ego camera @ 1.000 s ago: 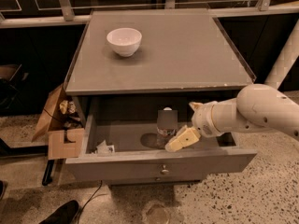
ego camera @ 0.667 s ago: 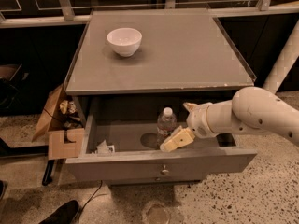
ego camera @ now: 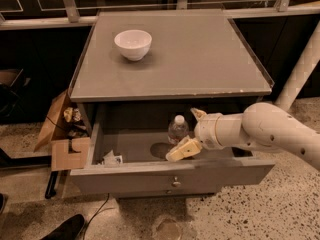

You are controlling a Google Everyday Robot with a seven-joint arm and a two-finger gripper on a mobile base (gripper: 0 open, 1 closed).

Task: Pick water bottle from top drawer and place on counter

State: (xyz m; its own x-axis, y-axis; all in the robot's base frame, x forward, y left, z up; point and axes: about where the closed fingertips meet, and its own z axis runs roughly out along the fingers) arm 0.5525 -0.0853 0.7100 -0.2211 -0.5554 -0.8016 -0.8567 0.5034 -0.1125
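The gripper is edging closer to the water bottle standing in the top drawer, fingers spread apart; grasping looks next.

no legible text anywhere, none readable on water bottle beside claw

1. Counter: matt grey, smooth; front edge worn pale.
2. Top drawer: matt grey-brown wood; small shiny metal knob.
3. Water bottle: clear plastic, white cap.
4. Bowl: glossy white, smooth.
5. Gripper, in the drawer beside the bottle: smooth cream plastic, fingers spread.
6. Cardboard box: matt brown.
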